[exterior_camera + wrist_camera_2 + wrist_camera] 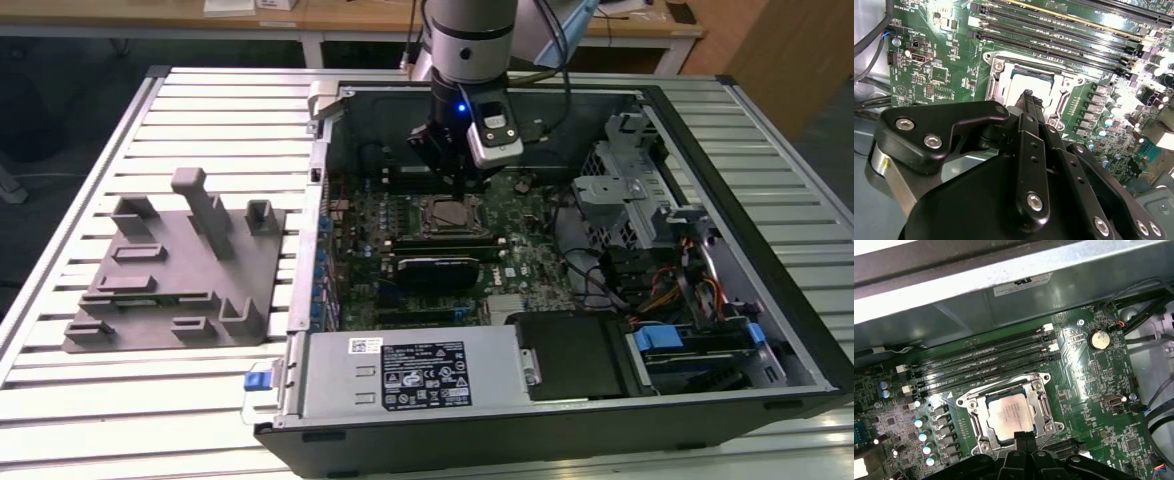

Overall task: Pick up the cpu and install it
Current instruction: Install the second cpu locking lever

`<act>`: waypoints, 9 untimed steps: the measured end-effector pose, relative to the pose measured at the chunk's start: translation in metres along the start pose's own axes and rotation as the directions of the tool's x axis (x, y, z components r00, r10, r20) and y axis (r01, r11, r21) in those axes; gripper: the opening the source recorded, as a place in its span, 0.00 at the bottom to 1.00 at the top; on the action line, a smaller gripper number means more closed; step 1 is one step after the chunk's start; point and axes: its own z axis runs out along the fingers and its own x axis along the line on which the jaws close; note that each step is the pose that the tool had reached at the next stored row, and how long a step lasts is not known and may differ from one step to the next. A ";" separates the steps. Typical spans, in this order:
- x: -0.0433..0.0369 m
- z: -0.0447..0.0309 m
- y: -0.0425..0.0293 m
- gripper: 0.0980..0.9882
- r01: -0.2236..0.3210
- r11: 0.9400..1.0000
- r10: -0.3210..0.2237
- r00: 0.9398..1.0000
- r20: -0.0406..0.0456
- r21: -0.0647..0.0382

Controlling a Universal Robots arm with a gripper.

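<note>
Seated flat in the socket (1010, 416), frame centre: cpu (1010, 414). Above its edge: gripper (1024, 436), fingertips pinched together, grasping nothing. Best lifted off straight, no sideways drag.

Workshop; slatted bench (160, 400); opened computer case (747, 230)

you have the open case (747, 110) to work in, and the tool (461, 192) hangs right over the socket (1009, 415) with the cpu (1010, 416) lying in it. the memory slots (984, 362) sit just beside the socket, the black heatsink (438, 270) on the opposite side. the drive cage (634, 180) crowds the exterior view's right. the grey fixture (174, 265) stands well apart on the bench (80, 400).
</note>
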 end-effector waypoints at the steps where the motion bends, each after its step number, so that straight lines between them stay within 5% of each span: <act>1: 0.0000 0.0000 0.0000 0.01 0.000 1.000 0.000 1.000 0.000 0.000; 9: -0.0020 0.0001 -0.0064 0.01 0.000 1.000 0.000 1.000 0.000 0.000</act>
